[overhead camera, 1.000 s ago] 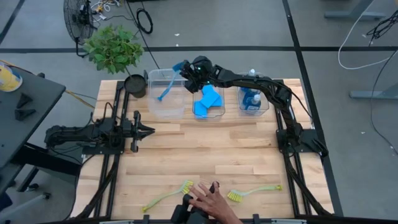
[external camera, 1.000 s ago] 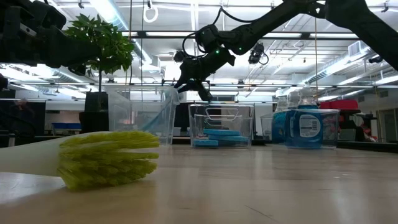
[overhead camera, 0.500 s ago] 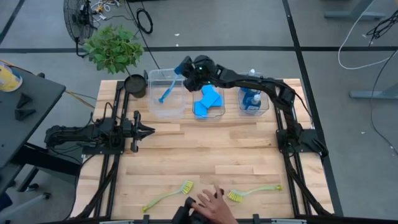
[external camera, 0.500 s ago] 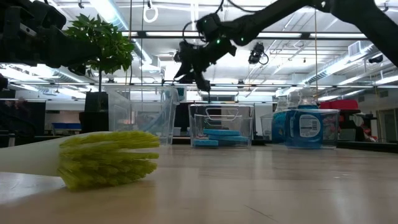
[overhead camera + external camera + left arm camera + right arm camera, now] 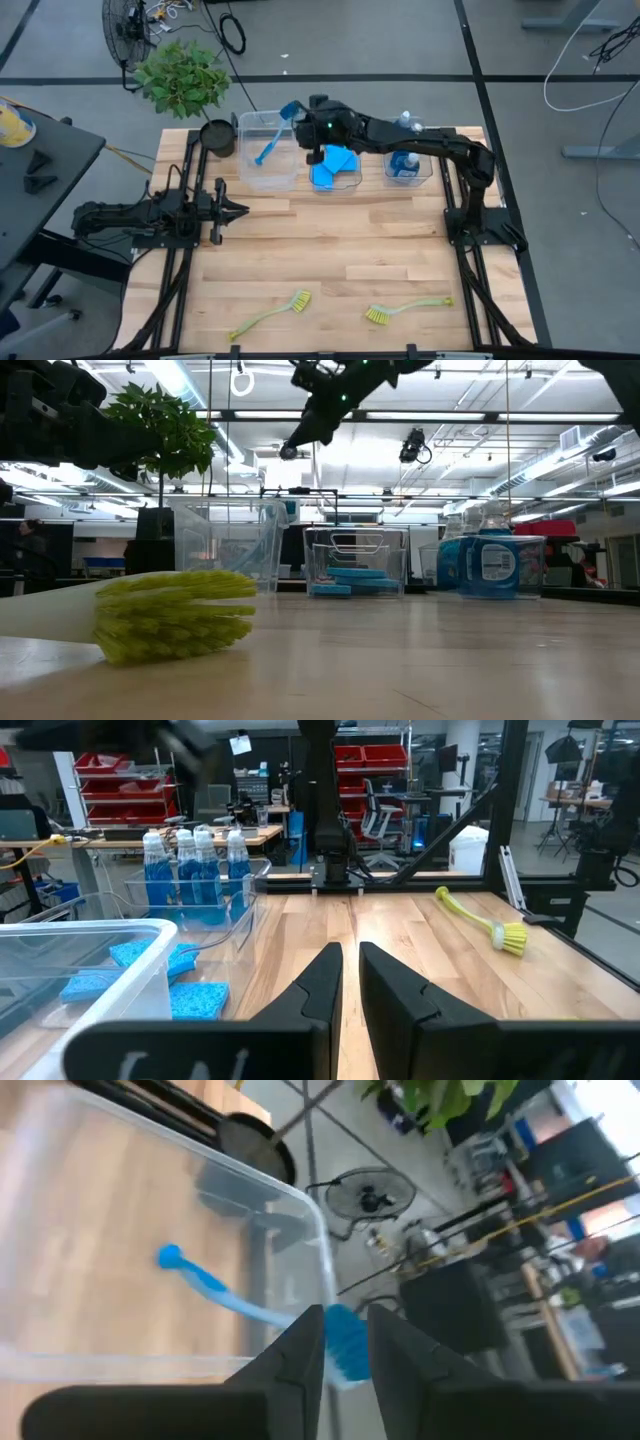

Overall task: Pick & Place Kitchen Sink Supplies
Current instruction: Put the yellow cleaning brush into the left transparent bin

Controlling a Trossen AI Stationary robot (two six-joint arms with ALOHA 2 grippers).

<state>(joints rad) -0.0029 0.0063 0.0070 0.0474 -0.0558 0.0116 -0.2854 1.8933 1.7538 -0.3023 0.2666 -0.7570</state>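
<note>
The right pincer [image 5: 305, 122] hangs nearly closed and empty above the clear plastic bin [image 5: 268, 176], where the long-handled blue brush [image 5: 270, 140] leans, sorted apart.

Blue brush [image 5: 240, 1308] in clear bin [image 5: 300, 1210]; hand [image 5: 345, 1342] fingers close together above.

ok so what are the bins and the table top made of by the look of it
The bins: probably clear glossy plastic; the blue brush shows through the walls. The table top: likely pale wood with a smooth finish, showing plank seams and grain.
</note>
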